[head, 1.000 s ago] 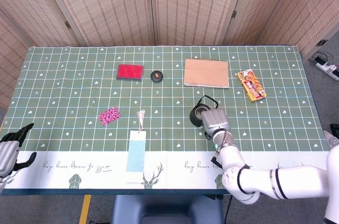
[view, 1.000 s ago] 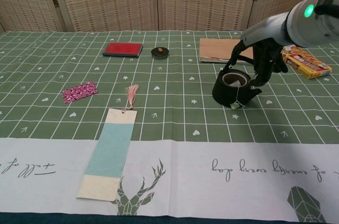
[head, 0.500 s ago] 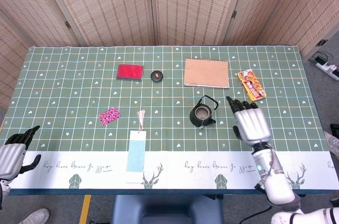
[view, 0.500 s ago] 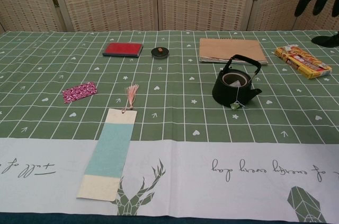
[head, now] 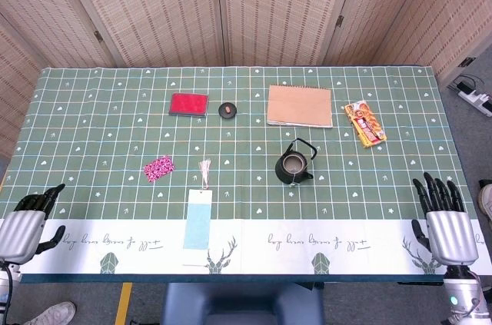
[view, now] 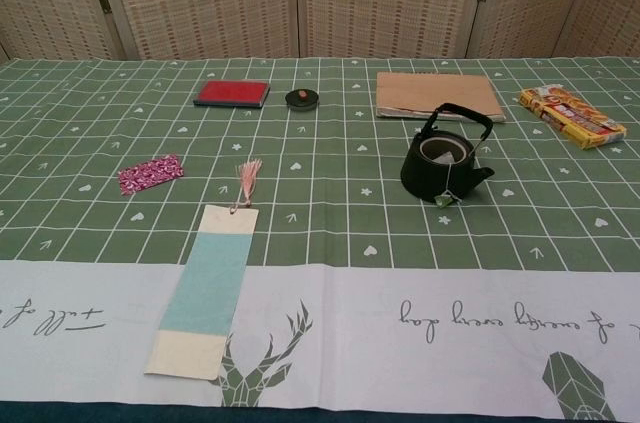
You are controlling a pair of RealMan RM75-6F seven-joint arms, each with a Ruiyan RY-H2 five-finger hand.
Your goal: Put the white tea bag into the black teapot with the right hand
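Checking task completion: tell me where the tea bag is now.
Tea bag sits inside the black teapot, table centre-right, its tag hanging outside.

We see a matt black teapot [view: 440, 168], cast-metal look, with a thin wire handle. The tablecloth [view: 330, 193] looks like smooth printed cloth. The brown notebook [view: 438, 95] has a matt kraft-paper cover. The snack packet [view: 572, 115] is glossy cardboard. The bookmark [view: 205, 288] is matt paper with a thread tassel. The right hand [head: 447, 221] has a pale metallic back and dark fingers.
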